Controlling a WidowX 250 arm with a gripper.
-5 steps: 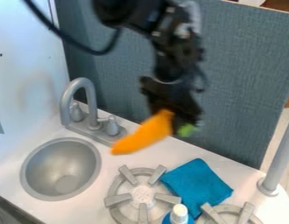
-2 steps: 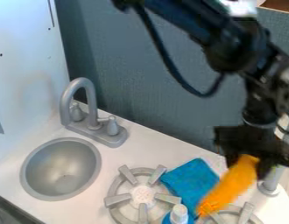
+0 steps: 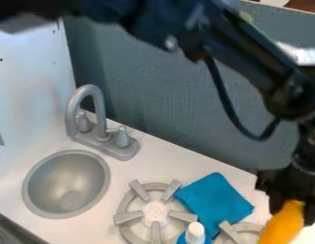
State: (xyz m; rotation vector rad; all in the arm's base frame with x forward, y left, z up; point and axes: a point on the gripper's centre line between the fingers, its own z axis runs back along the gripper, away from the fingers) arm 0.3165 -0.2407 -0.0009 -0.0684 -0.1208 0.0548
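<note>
Smooth orange carrot (image 3: pixel 282 226), hanging tilted in the end effector (image 3: pixel 292 208), near the right burner (image 3: pixel 231 233)

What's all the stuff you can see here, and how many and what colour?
Carrot: 1, orange, in the hand, bottom right
Cloth: 1, blue, beside the middle burner
Burners: 2, grey, bottom middle and bottom right
Bottle: 1, blue with a white top, bottom edge
Sink: 1, grey, left
Tap: 1, grey, behind the sink
Counter: 1, white, under everything
Back wall: 1, blue-grey, behind
Arm: 1, black, top to right
Hand: 1, black, right
</note>
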